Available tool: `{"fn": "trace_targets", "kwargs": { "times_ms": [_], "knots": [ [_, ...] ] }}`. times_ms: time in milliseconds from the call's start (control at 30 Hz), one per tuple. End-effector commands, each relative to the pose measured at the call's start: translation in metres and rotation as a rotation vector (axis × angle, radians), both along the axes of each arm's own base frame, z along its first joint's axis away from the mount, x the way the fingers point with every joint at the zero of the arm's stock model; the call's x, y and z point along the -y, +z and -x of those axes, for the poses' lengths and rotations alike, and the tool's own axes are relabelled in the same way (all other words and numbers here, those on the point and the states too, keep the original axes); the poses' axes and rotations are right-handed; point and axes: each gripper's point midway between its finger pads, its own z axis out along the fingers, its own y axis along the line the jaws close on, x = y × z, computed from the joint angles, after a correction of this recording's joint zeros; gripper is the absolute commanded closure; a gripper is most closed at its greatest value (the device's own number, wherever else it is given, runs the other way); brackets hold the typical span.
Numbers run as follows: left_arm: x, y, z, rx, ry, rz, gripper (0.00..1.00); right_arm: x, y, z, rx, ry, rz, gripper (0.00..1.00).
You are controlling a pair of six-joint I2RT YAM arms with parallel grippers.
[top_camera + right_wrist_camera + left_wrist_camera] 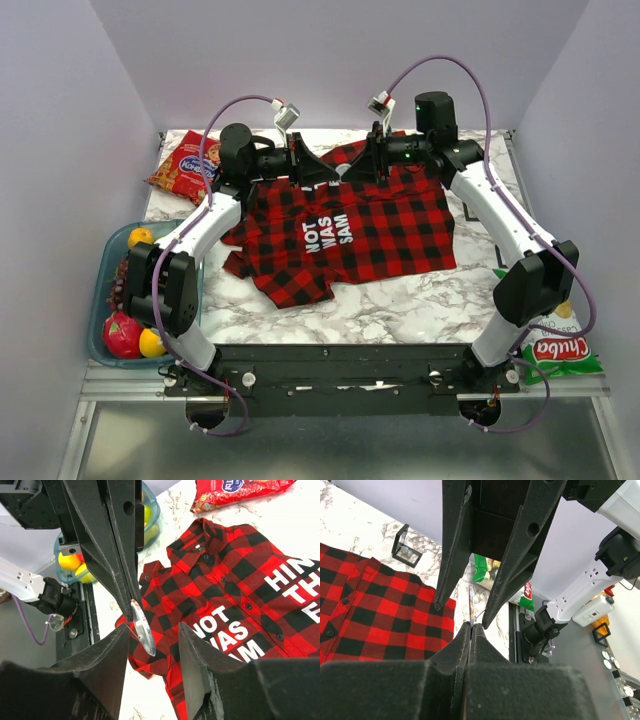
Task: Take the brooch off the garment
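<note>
From above, I saw the shirt (pixel 380 225) spread over the back of the table (pixel 400 300), with bare marble along its near hem. The left gripper (pixel 322 176) and right gripper (pixel 356 172) met over its far edge. At the left wrist, my fingers were pinched tight on the brooch (pixel 471 605), which showed edge-on. At the right wrist, the fingers (pixel 200 665) stood parted either side of the brooch (pixel 141 626); I could not tell whether they touched it.
</note>
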Motion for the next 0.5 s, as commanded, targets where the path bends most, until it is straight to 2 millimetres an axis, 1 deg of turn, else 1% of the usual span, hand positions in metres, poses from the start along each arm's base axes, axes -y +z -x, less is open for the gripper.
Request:
{"fn": "trace_targets", "kwargs": {
  "times_ms": [0, 133, 333, 467],
  "knots": [
    [-0.001, 0.009, -0.002, 0.036, 0.003, 0.014, 1.0, 0.004, -0.006, 0.001, 0.008, -0.011, 0.022, 0.48],
    [-0.001, 0.008, -0.002, 0.035, 0.002, 0.014, 1.0, 0.004, -0.01, -0.001, 0.002, -0.021, 0.03, 0.49],
    [-0.001, 0.01, 0.001, 0.047, -0.012, 0.018, 1.0, 0.005, -0.017, -0.006, -0.022, -0.053, 0.044, 0.53],
    [-0.001, 0.014, 0.007, 0.077, -0.038, 0.026, 1.0, 0.008, -0.022, -0.015, -0.039, -0.085, 0.048, 0.56]
  ]
}}
